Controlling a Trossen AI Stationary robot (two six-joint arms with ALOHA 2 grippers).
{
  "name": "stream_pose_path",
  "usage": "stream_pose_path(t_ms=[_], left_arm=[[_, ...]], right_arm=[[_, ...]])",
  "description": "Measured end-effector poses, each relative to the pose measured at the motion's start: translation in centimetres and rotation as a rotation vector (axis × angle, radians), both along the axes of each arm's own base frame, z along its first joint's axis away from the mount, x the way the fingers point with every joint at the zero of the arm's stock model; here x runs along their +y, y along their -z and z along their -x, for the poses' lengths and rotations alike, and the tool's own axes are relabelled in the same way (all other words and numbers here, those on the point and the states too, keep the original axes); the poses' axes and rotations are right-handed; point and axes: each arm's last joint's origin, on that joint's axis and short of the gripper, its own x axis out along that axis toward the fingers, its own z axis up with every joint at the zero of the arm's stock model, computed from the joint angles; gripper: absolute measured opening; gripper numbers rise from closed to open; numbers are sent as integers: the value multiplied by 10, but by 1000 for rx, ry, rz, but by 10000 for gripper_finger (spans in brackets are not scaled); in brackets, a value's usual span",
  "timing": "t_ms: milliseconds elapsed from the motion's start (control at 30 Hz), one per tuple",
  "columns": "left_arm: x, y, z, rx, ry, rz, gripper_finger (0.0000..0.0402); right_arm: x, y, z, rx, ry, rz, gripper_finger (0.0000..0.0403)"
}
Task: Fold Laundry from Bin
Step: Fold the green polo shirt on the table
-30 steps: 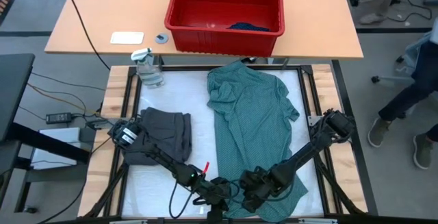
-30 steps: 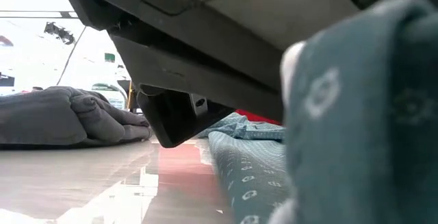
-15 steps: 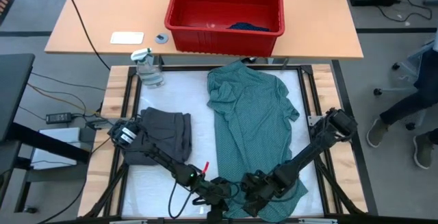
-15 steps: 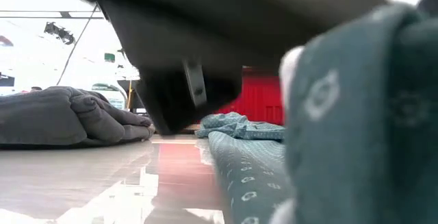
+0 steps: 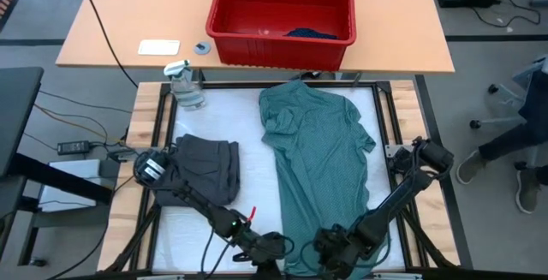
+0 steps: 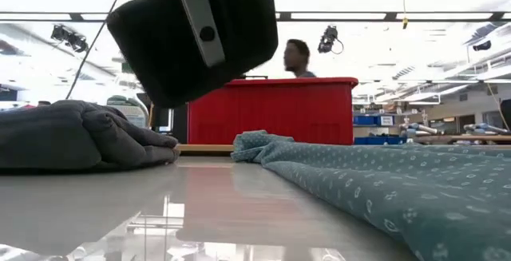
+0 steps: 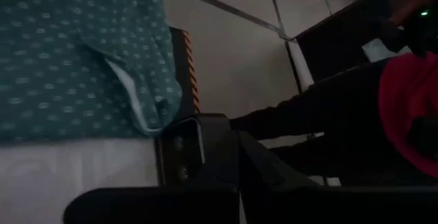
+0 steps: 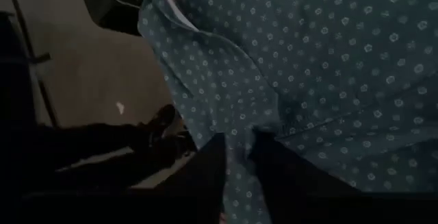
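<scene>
The right gripper [image 5: 330, 250] has pulled back to the near edge of the table [image 5: 214, 117], dragging the hem of the teal-green dotted T-shirt [image 5: 321, 151] with it. Its two fingers [image 8: 205, 176] are pinched on a fold of that cloth. The shirt now lies longer and flatter than a moment ago, running from the far edge to the near edge. The left gripper [image 5: 270, 247] waits at the near edge beside it, closed and holding nothing. The dark grey piece [image 5: 205, 167] sits folded by the left edge. The bin [image 5: 282, 10] stands beyond the far edge with a navy dotted one [image 5: 310, 33] inside. The shirt looks nearly ready for folding.
</scene>
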Motion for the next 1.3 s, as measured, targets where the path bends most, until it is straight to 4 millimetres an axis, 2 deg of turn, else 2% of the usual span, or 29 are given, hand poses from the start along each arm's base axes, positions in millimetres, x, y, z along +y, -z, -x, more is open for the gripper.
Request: stream_pose_path(t_ms=[133,233,333,400,567,700,800,933,1033,1133,1300], left_arm=[[18,-15,2,60,-77,-56,0],[44,-32,3,98,-166,-140,1],[81,-50,2,149,-277,-214,15],[112,-60,1,186,-326,-263,34],[200,-78,-11,183,-423,-311,90],[279,-78,-17,183,-453,-288,130],[332,-75,-12,184,-500,-266,151],[394,-77,3,172,-610,-277,163],[432,-79,16,149,-704,-278,164],[460,-78,24,108,-744,-239,164],[481,-58,24,90,-682,-197,165]], right_arm=[[0,-5,6,24,75,-20,141],[0,-12,14,-17,165,13,147],[-7,-21,23,-34,265,80,145],[-20,-27,26,-20,322,152,145],[-68,-42,25,76,437,336,145],[-104,-52,15,58,442,427,146],[-136,-47,10,17,442,431,146],[-183,-28,6,-78,464,335,146],[-216,-15,6,-177,485,220,146],[-249,-7,7,-227,545,160,146],[-296,-1,4,-223,588,121,144]])
